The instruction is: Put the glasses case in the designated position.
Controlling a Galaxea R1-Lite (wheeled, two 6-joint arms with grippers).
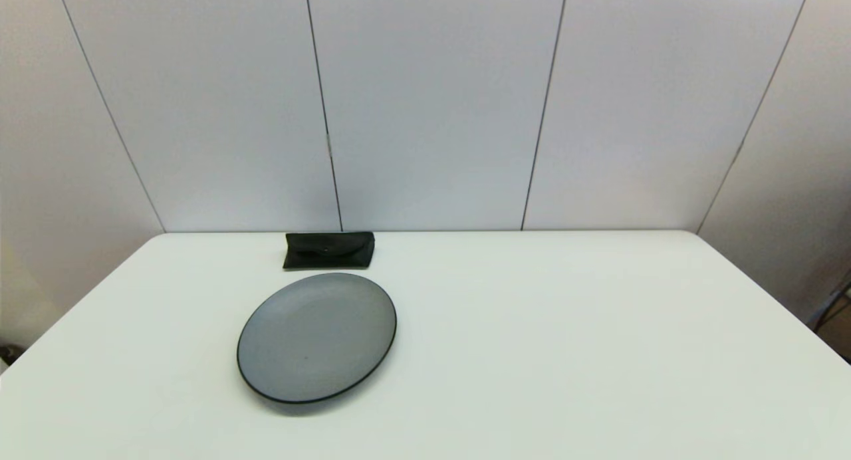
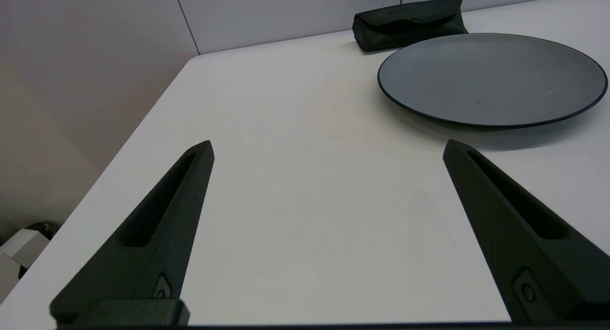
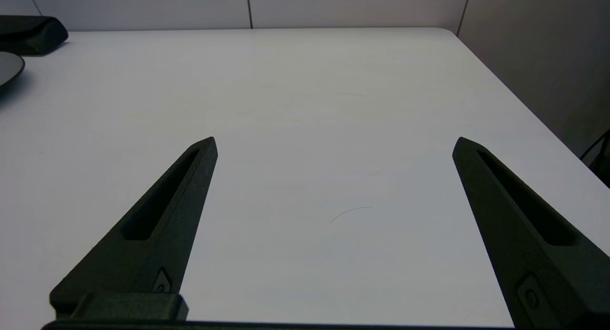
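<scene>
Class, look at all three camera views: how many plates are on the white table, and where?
1. The round grey plate lies left of the table's middle, just in front of the black glasses case by the back edge. No others show.

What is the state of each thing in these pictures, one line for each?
glasses case: flap closed, lying flat at the table's far edge, just behind the plate, not held.
plate: empty, flat on the table.
left gripper: fingers open, holding nothing, near the table's left side.
right gripper: fingers open, holding nothing, above bare tabletop.
</scene>
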